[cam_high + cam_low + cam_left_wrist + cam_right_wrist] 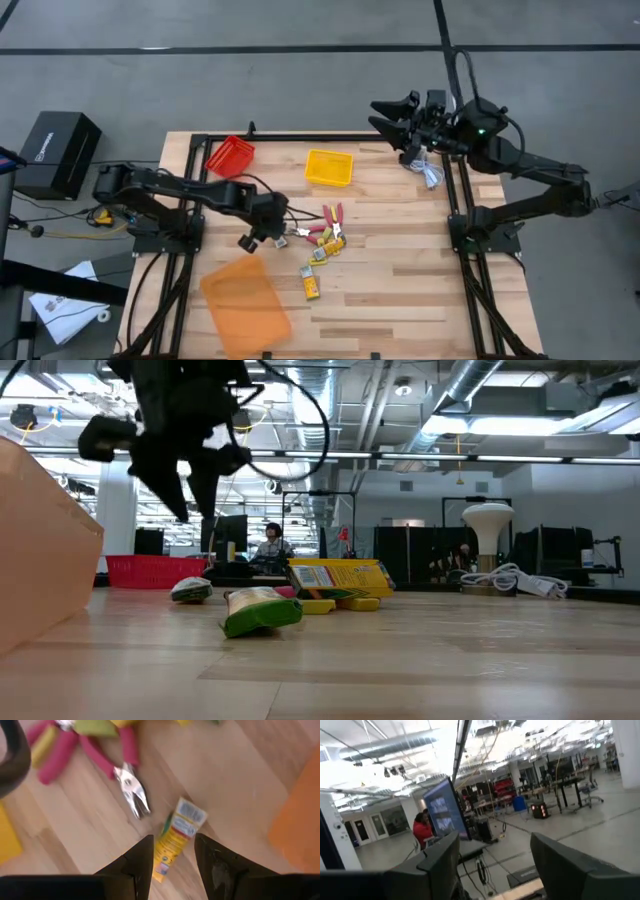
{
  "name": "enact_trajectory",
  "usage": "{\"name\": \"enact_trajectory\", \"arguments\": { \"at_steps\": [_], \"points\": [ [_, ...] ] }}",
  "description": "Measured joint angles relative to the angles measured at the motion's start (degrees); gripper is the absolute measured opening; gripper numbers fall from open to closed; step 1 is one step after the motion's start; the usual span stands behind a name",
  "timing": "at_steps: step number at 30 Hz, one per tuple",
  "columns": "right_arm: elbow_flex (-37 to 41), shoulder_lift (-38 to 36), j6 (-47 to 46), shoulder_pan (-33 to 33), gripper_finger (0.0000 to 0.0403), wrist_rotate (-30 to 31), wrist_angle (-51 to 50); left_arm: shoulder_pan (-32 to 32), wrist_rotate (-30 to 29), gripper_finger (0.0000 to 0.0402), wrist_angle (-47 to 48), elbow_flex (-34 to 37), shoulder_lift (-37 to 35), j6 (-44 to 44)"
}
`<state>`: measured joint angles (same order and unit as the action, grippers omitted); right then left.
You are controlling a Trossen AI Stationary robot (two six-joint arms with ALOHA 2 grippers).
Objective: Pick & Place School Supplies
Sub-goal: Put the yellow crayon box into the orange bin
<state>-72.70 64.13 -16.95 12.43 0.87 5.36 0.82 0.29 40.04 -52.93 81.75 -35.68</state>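
Note:
School supplies lie in a cluster point(326, 236) at mid-table: yellow-and-white packs, yellow sticks and a red-handled tool point(107, 757). Another pack point(312, 288) lies nearer the front edge. My left gripper point(258, 238) hangs open just left of the cluster, pointing steeply down. In the left wrist view a small yellow-and-white pack point(176, 837) lies flat on the wood below the gap of my left gripper point(172, 855); in the low view that gripper point(197, 510) stands above the tabletop. My right gripper point(380, 115) is raised over the far right corner, open and holding nothing.
A red tray point(230, 155) and a yellow tray point(329, 167) stand at the far edge, and an orange tray point(245, 300) lies at the near left. A white lamp-like object with a cable point(487, 525) sits at the far right. A person sits in the room beyond the table.

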Motion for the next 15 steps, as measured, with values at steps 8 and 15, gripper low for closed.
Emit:
{"name": "enact_trajectory", "arguments": {
  "at_steps": [8,15],
  "points": [
    [0.0,0.0,0.3,-2.3,0.0235,0.2,0.1,0.0,-1.8,0.0143,0.3,0.0,6.1,-0.3],
    [0.0,-0.4,0.4,-2.7,0.0235,-0.9,0.2,0.0,-1.9,0.0200,0.0,0.0,7.2,0.0]
  ]
}}
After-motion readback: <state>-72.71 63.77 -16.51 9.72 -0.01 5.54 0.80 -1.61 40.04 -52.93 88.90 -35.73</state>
